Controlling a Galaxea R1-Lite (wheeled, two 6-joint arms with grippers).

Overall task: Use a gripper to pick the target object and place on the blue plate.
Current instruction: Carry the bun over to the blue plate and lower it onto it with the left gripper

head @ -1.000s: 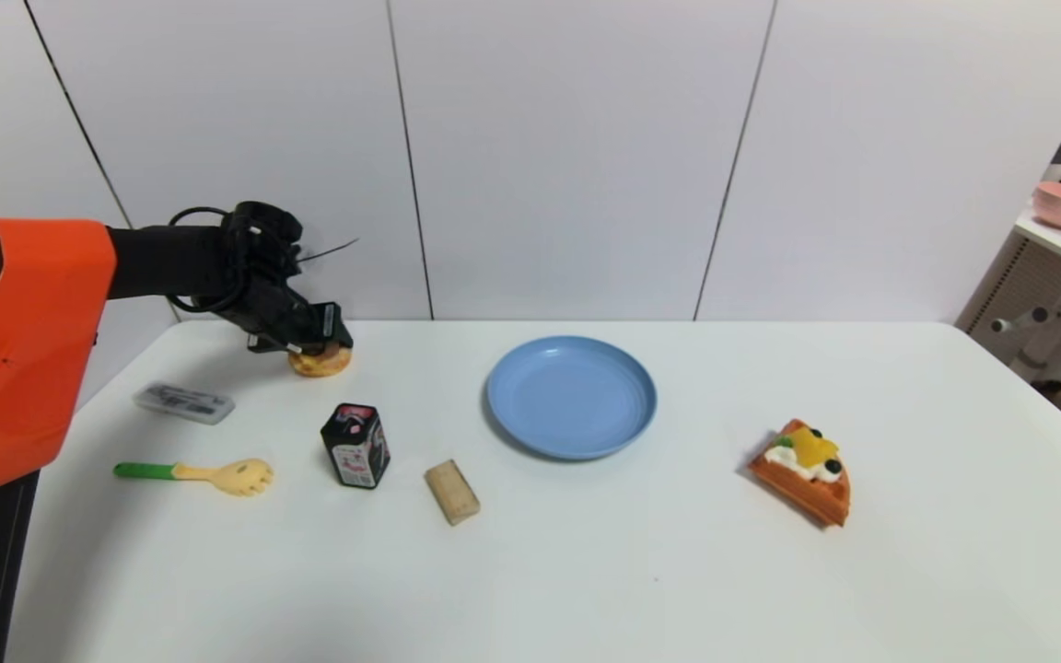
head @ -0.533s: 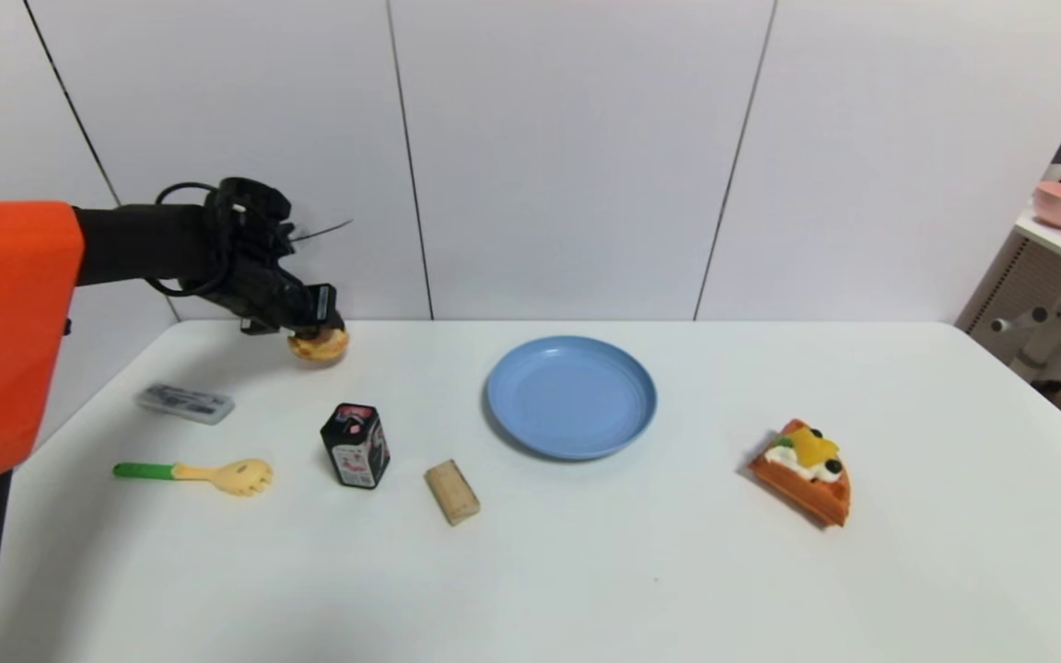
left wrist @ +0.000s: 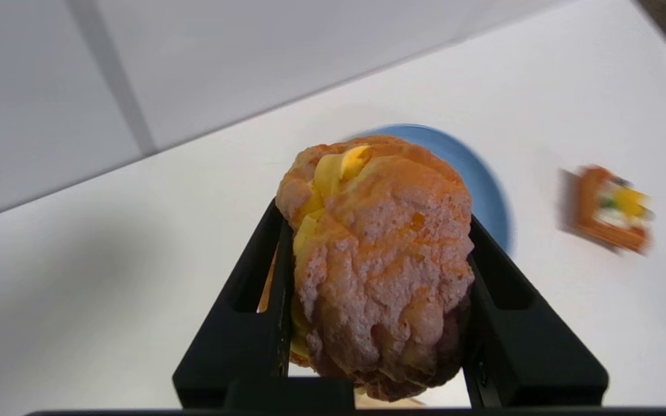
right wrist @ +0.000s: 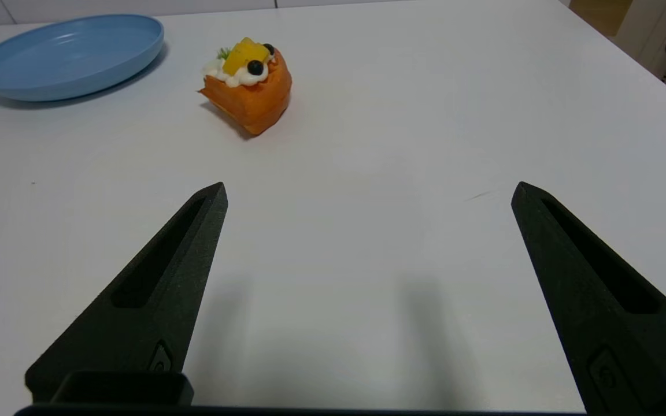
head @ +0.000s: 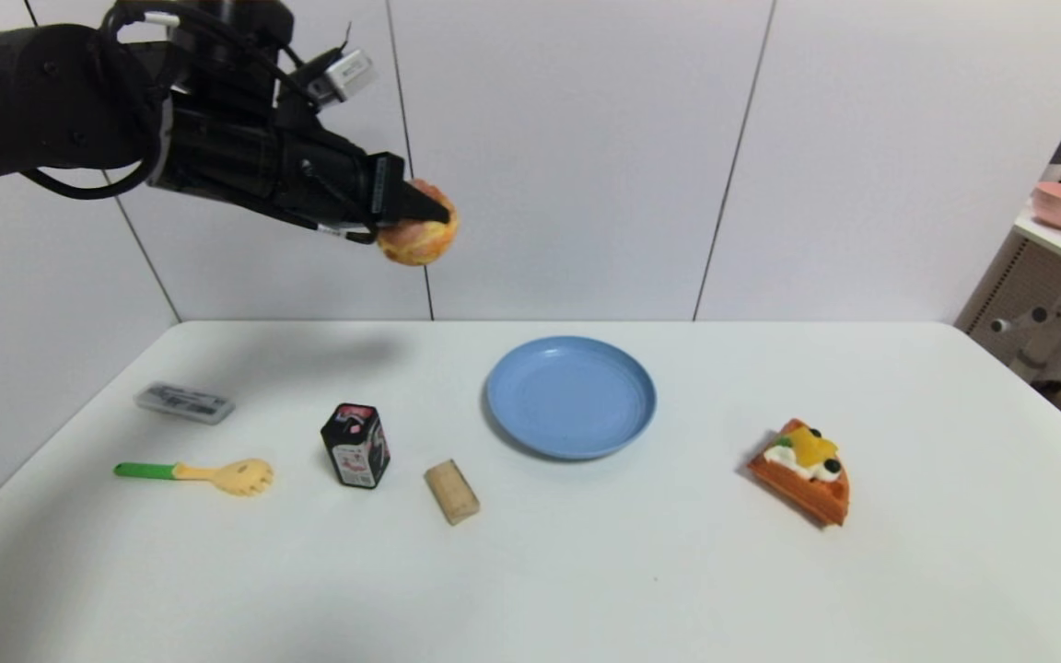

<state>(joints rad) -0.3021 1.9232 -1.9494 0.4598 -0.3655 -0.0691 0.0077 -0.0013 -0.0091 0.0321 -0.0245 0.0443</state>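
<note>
Left hand (head: pixel 411 214) is gripping the cream puff (head: pixel 420 238) high above the worktop (head: pixel 586 571) — well apart from the blue plate (head: pixel 571 396). Carton (head: pixel 355 445), cork block (head: pixel 451 492), pasta server (head: pixel 199 473) are lying below. Right hand (right wrist: pixel 367 231) is hanging spread open — near waffle wedge (right wrist: pixel 247 86).

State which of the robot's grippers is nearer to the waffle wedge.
Right. The right gripper hovers open just above the table with the waffle wedge a short way ahead. The left gripper is raised high, far across the table, holding the cream puff.

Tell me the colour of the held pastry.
Golden-brown pastry with yellow filling, clearest in the left wrist view.
</note>
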